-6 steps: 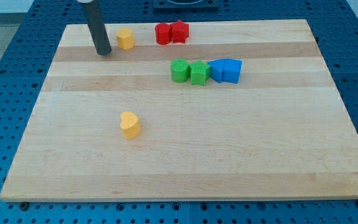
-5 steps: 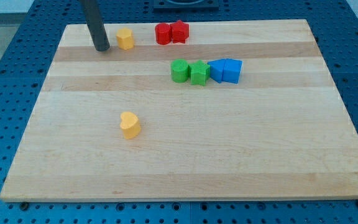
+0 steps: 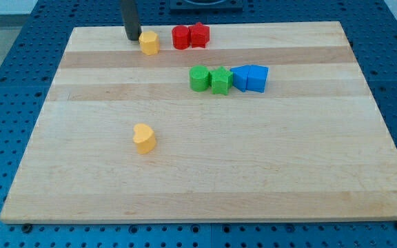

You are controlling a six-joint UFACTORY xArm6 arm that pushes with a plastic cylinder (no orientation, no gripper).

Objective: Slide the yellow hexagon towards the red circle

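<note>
The yellow hexagon (image 3: pixel 149 43) sits near the view's top, left of centre. The red circle (image 3: pixel 180 37) is a short way to its right, with a gap between them, and touches a red star-like block (image 3: pixel 198 35). My tip (image 3: pixel 132 37) stands just left of and slightly above the yellow hexagon, touching or nearly touching its upper left side. The rod rises out of the view's top.
A green circle (image 3: pixel 199 78) and green star-like block (image 3: pixel 220 81) stand in a row with two blue blocks (image 3: pixel 251 78) right of centre. A yellow heart-shaped block (image 3: pixel 144 138) lies lower left of centre. The wooden board (image 3: pixel 322 165) rests on a blue perforated table.
My tip has moved right and towards the view's top, reaching the yellow hexagon. The hexagon has slid a little to the right, closer to the red circle.
</note>
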